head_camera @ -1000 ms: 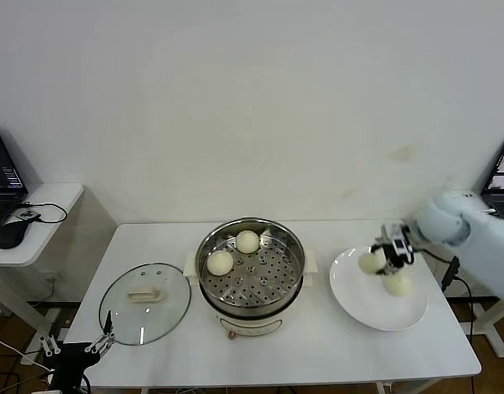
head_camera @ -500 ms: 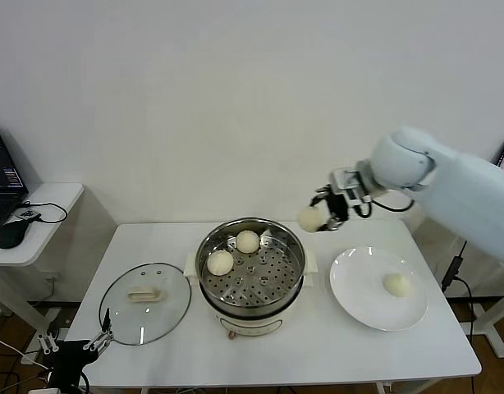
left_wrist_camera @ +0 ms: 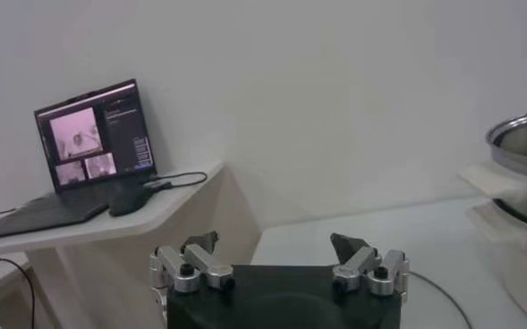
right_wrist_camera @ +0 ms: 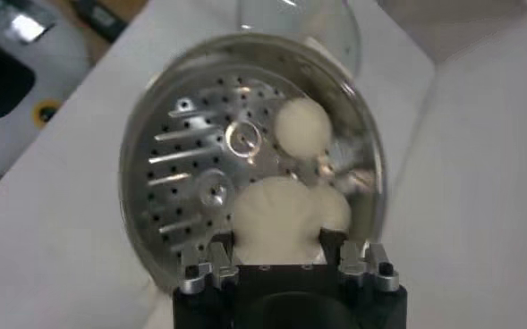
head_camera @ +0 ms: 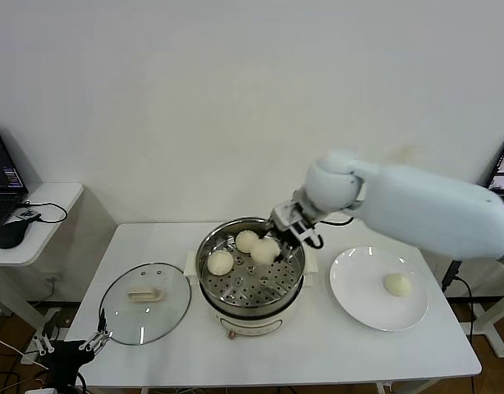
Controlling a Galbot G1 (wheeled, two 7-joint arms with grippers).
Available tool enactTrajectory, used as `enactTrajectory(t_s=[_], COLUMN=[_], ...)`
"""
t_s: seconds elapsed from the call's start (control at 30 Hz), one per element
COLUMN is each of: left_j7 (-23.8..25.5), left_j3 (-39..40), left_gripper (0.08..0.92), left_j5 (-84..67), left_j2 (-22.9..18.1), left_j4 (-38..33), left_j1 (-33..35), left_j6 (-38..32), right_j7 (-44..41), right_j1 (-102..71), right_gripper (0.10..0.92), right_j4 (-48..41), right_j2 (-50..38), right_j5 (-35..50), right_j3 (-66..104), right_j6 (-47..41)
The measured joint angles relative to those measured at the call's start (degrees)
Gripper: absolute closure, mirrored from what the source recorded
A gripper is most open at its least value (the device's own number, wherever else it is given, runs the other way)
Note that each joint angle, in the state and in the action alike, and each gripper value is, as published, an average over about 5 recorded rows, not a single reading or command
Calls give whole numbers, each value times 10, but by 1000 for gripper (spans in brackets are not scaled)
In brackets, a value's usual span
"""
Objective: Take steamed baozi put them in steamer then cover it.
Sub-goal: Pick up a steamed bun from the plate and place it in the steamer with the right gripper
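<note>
The steamer [head_camera: 209,283] stands mid-table with two baozi on its perforated tray, one [head_camera: 220,263] on the left and one [head_camera: 245,239] at the back. My right gripper [head_camera: 274,244] is shut on a third baozi [head_camera: 263,251] and holds it over the tray's back right. The right wrist view shows this baozi [right_wrist_camera: 276,215] between the jaws above the tray [right_wrist_camera: 187,170], close to the two others [right_wrist_camera: 301,125] [right_wrist_camera: 339,210]. A fourth baozi [head_camera: 397,284] lies on the white plate [head_camera: 359,304]. The glass cover [head_camera: 145,302] lies flat left of the steamer. My left gripper [head_camera: 71,345] [left_wrist_camera: 276,246] is open and parked off the table's front left corner.
A side table [head_camera: 38,222] with a laptop [left_wrist_camera: 93,143] and a mouse [head_camera: 11,234] stands to the left. A second laptop [head_camera: 502,176] shows at the right edge. The steamer's rim [left_wrist_camera: 522,147] shows in the left wrist view.
My right gripper lifted a baozi off the plate, carried it left, and now holds it low over the steamer tray. The left arm has barely moved.
</note>
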Motion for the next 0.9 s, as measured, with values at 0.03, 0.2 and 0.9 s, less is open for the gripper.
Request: enactTrajectory(t_s=[0.03,0.2,0.9], left_j7=[0,0,-1], left_j3=[0,2,2], left_gripper=[177,177,177], left_j5=[0,0,-4], left_j2=[-1,-4,-7], left_j4=[0,4,15], left_j1=[-1,-4,-10], left_j6=[0,-1,-3], right_j7=[1,8,14], right_j1=[-1,-6,-14], right_gripper=[414,414,399], right_j4=[-2,-13,-34], right_j2=[7,39,97], right_j5=[-5,-33,-93], right_j3=[-5,-27,-65], right_j6=[7,41,114])
